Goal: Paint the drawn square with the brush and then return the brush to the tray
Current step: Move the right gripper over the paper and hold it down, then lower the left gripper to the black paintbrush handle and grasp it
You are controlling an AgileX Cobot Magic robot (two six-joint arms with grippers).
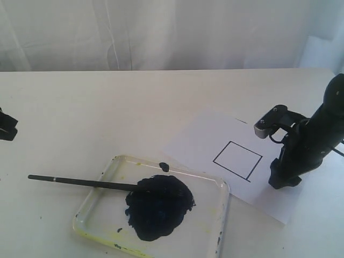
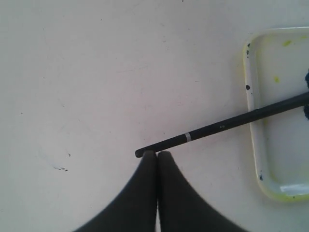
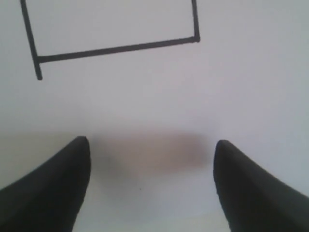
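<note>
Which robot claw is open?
The right claw, by the drawn square; its jaws stand wide apart. The left claw, near the brush handle, is pinched shut.

The tray [image 1: 105, 207] is sitting on the table [image 1: 80, 107], left of the paper [image 1: 199, 140] bearing the square [image 1: 237, 160] — the brush [image 1: 80, 181] is lying across the tray's left rim, tip in the paint blob [image 1: 159, 207].

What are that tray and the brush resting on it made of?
The tray looks like white glossy plastic: its rim glints. The brush has a matte black handle, wood or plastic, hard to tell, with a silvery ring, probably metal.
</note>
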